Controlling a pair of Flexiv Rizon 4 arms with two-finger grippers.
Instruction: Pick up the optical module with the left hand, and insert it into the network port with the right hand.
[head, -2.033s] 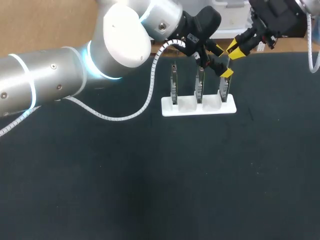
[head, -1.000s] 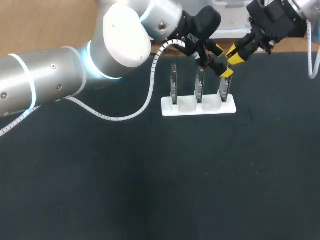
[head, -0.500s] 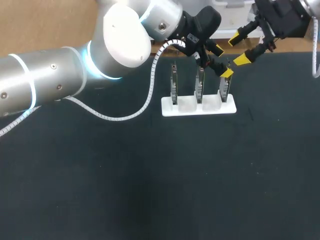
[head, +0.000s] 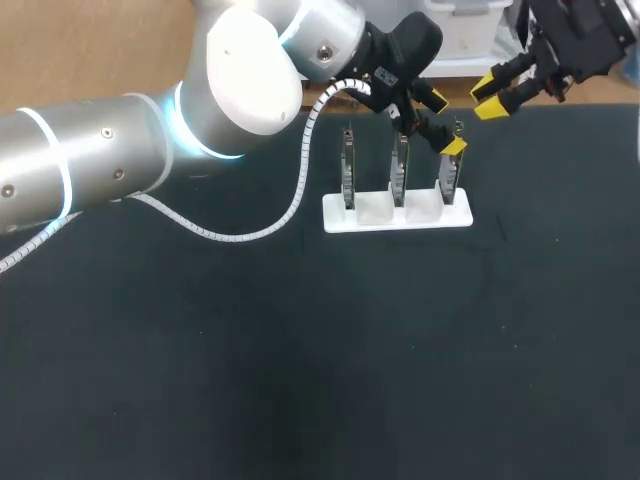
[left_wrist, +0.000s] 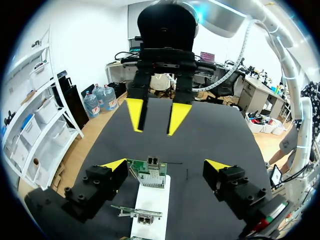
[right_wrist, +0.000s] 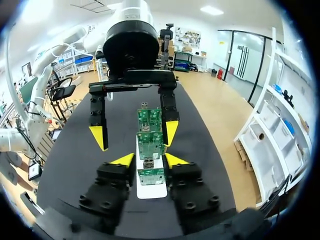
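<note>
A white holder (head: 375, 212) carries three upright green circuit boards in a row. My left gripper (head: 445, 122) hangs open over the right-hand board (head: 449, 172). In the left wrist view that board (left_wrist: 150, 176), with a metal network port (left_wrist: 153, 161) on top, stands between my wide-open left gripper's (left_wrist: 165, 165) fingers, touching neither. My right gripper (head: 490, 98) hovers behind and right of the row, fingers apart, holding nothing. From the right wrist view my right gripper (right_wrist: 149, 160) looks along the boards (right_wrist: 150, 145) toward the left gripper (right_wrist: 134, 134). I cannot make out a loose optical module.
The holder stands near the far edge of the black table (head: 320, 350). A white spiral cable (head: 300, 190) hangs from my left arm (head: 100, 150) down toward the table left of the holder.
My right gripper has shifted slightly to the right, away from the right-hand board; it spread wide, then narrowed again. My left arm has kept still.
</note>
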